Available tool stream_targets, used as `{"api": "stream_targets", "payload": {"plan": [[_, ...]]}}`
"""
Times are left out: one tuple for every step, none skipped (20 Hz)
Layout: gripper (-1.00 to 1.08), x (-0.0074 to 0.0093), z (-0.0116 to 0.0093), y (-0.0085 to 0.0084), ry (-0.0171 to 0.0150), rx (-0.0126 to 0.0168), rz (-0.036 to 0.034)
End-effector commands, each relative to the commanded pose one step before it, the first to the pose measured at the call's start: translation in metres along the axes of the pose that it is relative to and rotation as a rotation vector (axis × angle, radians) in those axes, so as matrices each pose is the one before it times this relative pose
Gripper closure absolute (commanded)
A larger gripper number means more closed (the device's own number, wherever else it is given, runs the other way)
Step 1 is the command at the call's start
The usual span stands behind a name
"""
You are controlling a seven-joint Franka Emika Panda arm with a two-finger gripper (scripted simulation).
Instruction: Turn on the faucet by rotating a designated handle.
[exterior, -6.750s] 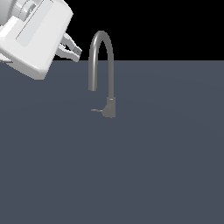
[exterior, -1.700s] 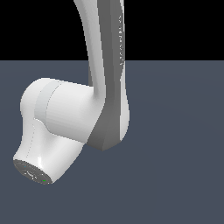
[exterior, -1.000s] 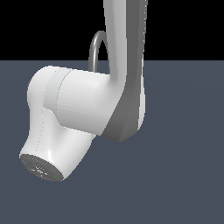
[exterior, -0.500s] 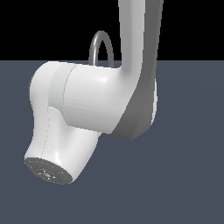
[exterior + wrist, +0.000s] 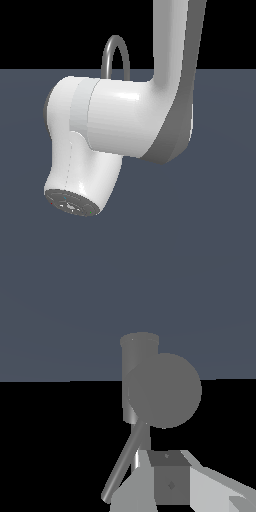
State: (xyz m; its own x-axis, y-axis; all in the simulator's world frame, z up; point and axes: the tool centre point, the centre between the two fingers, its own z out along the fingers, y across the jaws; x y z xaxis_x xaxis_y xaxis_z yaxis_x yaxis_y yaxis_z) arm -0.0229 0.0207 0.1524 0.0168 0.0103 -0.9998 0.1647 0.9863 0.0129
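Handle [image 5: 124,463]: thin grey lever slanting from faucet [image 5: 139,378] base, right beside gripper [image 5: 170,483] in wrist view. You can't tell how wide gripper is, or whether it has contact. In exterior view, arm [image 5: 125,117] hides faucet base; only spout arch [image 5: 115,55] shows. Versus earlier frames, arm has shifted toward exterior view's right, uncovering more spout; likely handle push underway.

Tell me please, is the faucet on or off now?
Cannot tell. No water is visible, but the arm hides all but the faucet's arch, and the wrist view shows no outlet.
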Motion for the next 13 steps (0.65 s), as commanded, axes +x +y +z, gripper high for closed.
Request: {"api": "stream_targets", "payload": {"plan": [[1.08,0.01049,-0.0006,-0.01205,0.009,0.01796,-0.00462],[1.08,0.00344,0.00032,-0.00409,0.00047,0.00568,-0.00094],[1.08,0.00345,0.00032,-0.00409,0.00047,0.00568,-0.00093],[1.08,0.00345,0.00032,-0.00408,0.00047,0.00568,-0.00093],[1.08,0.00345,0.00032,-0.00409,0.00047,0.0057,-0.00093],[1.08,0.00345,0.00033,-0.00409,0.00047,0.0057,-0.00093],[1.08,0.00345,0.00033,-0.00409,0.00047,0.0057,-0.00092],[1.08,0.00345,0.00033,-0.00409,0.00047,0.00571,-0.00092],[1.08,0.00345,0.00033,-0.00409,0.00047,0.00571,-0.00091],[1.08,0.00346,0.00034,-0.00409,0.00048,0.00573,-0.00091],[1.08,0.00346,0.00035,-0.0041,0.00048,0.00575,-0.0009],[1.08,0.00346,0.00036,-0.00411,0.00049,0.00579,-0.00088],[1.08,0.0,0.0,0.0,0.0,0.0,0.0]]}}
